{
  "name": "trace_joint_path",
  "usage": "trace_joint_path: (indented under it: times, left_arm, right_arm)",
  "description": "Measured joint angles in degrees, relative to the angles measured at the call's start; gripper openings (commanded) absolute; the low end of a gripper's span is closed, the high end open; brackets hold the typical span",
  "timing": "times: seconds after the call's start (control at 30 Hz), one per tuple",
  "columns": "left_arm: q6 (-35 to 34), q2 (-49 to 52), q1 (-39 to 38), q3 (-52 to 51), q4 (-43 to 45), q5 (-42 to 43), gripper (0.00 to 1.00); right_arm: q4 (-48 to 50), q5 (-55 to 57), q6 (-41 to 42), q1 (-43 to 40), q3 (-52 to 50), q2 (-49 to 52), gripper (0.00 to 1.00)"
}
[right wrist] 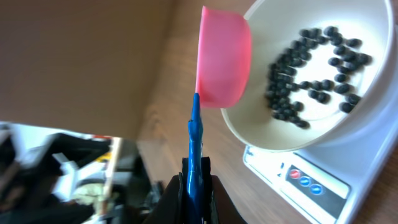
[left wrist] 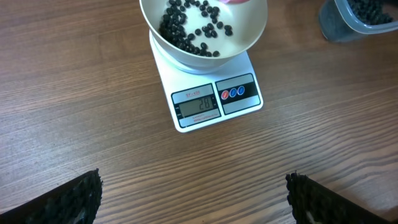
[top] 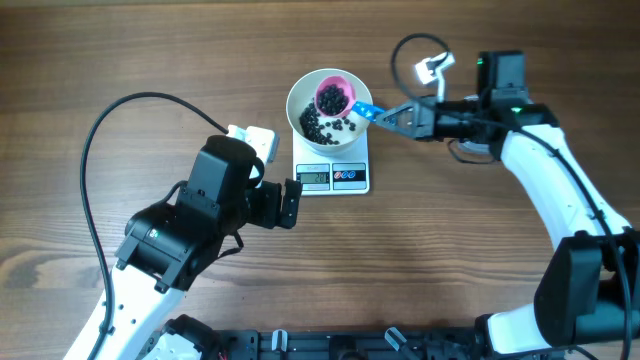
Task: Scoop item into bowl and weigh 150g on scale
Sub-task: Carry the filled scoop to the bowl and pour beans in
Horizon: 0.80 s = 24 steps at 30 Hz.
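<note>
The white bowl (top: 303,92) (left wrist: 244,38) (right wrist: 348,121) stands on the scale (top: 332,162) (left wrist: 211,93) (right wrist: 311,180), whose display is lit. Black beads, the item (top: 320,125) (left wrist: 183,34) (right wrist: 311,81), lie scattered inside the bowl. My right gripper (top: 393,118) (right wrist: 197,186) is shut on the blue handle (right wrist: 195,140) of a pink scoop (top: 333,97) (right wrist: 224,59). The scoop is held roughly level over the inside of the bowl, its mouth facing up, with some beads inside it in the overhead view. My left gripper (top: 290,203) (left wrist: 194,199) hangs open and empty over bare wood, in front of the scale.
A clear plastic tub (left wrist: 364,18) holding more black beads sits right of the scale, at the left wrist view's top right corner. Black cables loop over the table at the far left (top: 95,140) and behind the right arm (top: 405,50).
</note>
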Motion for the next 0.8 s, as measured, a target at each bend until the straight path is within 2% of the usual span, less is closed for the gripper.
trace_joint_path:
  times: [0.17,0.3,0.47,0.57,0.8]
  left_arm:
    - [0.00,0.00,0.00,0.00,0.02,0.00,1.00]
    - [0.00,0.00,0.00,0.00,0.02,0.00,1.00]
    - [0.02,0.00,0.00,0.00,0.02,0.00,1.00]
    - [0.00,0.00,0.00,0.00,0.02,0.00,1.00]
    - [0.00,0.00,0.00,0.00,0.02,0.00,1.00]
  right_arm:
    - [-0.02,17.00,-2.80,5.51,0.13,-0.50,0.04]
    - [-0.11,28.46,-11.52,7.82,0.33,-5.11,0.04]
    - [-0.09,34.91,-21.90,13.73,0.55,-6.58,0.04]
    - [0.46,41.46,-25.03,16.48,0.55,-6.58,0.04]
    - [2.34,45.77,-38.18,17.68,0.55,-6.58,0.04]
